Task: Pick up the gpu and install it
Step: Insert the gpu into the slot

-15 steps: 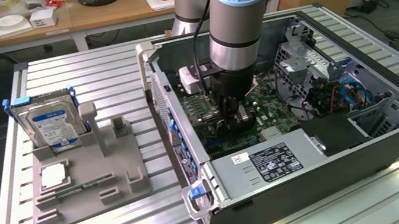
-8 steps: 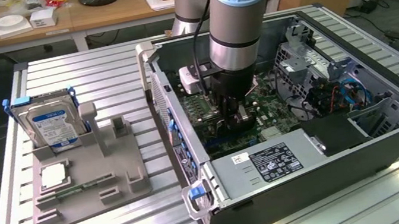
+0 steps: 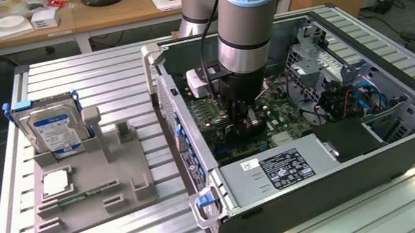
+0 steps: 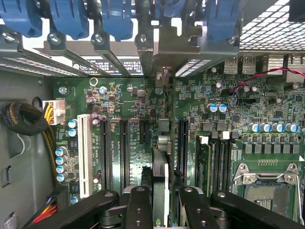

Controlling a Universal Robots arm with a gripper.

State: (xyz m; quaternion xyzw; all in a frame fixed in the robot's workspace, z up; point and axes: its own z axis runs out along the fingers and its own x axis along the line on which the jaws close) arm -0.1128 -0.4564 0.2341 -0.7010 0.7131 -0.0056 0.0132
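Gpu (image 4: 161, 171): thin card, edge-on, upright, pinched between the pincer (image 4: 163, 193) fingers. Location: inside the open computer case (image 3: 411, 140), over the motherboard (image 4: 133, 109) slots. Hard drive (image 3: 55, 131): upright in grey holder (image 3: 118, 187), toward the counter (image 3: 84, 73) edge at the exterior view's left.

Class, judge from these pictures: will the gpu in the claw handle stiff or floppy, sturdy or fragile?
Probably stiff: the gpu looks straight, edge-on in the claw. Likely fragile: a thin card. It might tip if freed, being so narrow.
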